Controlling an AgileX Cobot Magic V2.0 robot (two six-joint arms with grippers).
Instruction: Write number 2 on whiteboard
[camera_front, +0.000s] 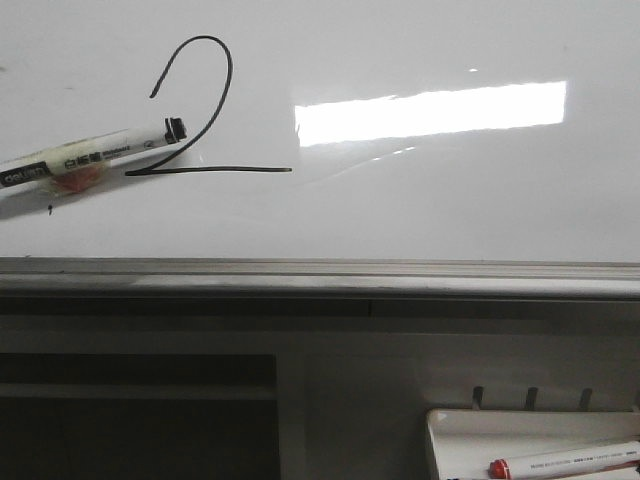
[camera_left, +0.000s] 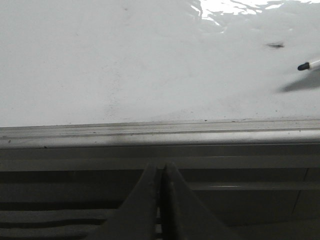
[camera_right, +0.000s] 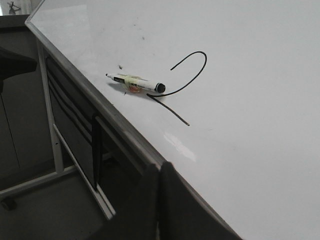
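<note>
The whiteboard (camera_front: 420, 210) fills the front view, with a grey metal edge strip (camera_front: 320, 270) along its near side. The number 2 (camera_front: 215, 110) is drawn on it in thin black line at the left. A white marker with a black end (camera_front: 90, 158) lies loose on the board, touching the 2's lower left. The right wrist view shows the 2 (camera_right: 187, 77), the marker (camera_right: 135, 84) and the board (camera_right: 250, 100). My left gripper (camera_left: 161, 172) is shut and empty, below the board's edge. My right gripper (camera_right: 159, 172) is shut and empty, by the board's edge, away from the marker.
A small white tray (camera_front: 530, 440) at the lower right of the front view holds a red-capped marker (camera_front: 565, 462). A bright light reflection (camera_front: 430, 112) lies on the board. A light grey frame with shelves (camera_front: 140, 410) stands under the board.
</note>
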